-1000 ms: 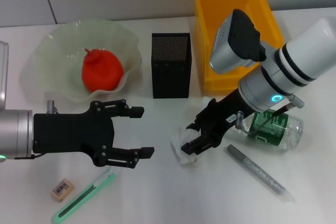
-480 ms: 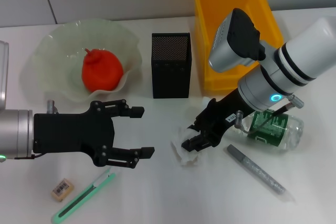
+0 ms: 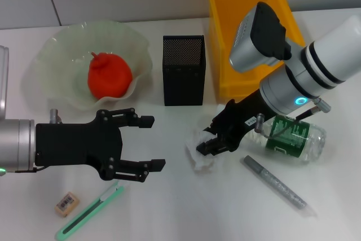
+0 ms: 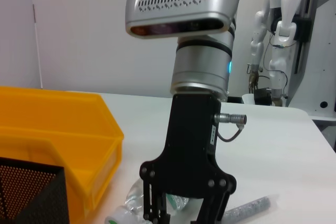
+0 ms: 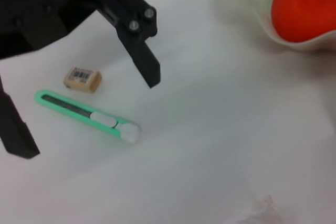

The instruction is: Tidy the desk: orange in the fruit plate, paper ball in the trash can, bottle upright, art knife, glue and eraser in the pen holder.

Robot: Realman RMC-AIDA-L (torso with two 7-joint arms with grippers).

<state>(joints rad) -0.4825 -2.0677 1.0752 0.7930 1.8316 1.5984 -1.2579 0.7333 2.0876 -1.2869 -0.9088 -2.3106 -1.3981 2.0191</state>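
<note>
- White desk (image 3: pixel 169 207) is seen under everything, with a pale panelled wall behind it.
- An orange (image 3: pixel 109 75) is held in the frilled fruit plate (image 3: pixel 56 49) at the far left of the desk.
- A black mesh pen holder (image 3: pixel 184 70) is stood just beside a yellow bin (image 3: pixel 223 32) (presumably the trash can), the bin being to the holder's right.
- The right gripper (image 3: pixel 213 143) is lowered at the crumpled paper ball (image 3: pixel 198 156); its fingers are drawn close together at the ball's upper edge, but whether the paper is actually pinched cannot be told from the head view.
- The bottle (image 3: pixel 296 137) is laid on its side under the right arm, its green label turned upward.
- A grey glue stick (image 3: pixel 275 183) is laid diagonally on the desk, just beside the bottle on the near side.
- The left gripper (image 3: pixel 149 141) is held above the desk in front of the fruit plate, its two black fingers (image 5: pixel 143 56) spread wide with nothing between them.
- A green art knife (image 3: pixel 91 209) is laid near the front edge, below the left gripper, and a small tan eraser (image 3: pixel 66 204) is set just beside it.
- In the right wrist view the art knife (image 5: pixel 86 117) and the eraser (image 5: pixel 82 77) are shown apart, not touching.
</note>
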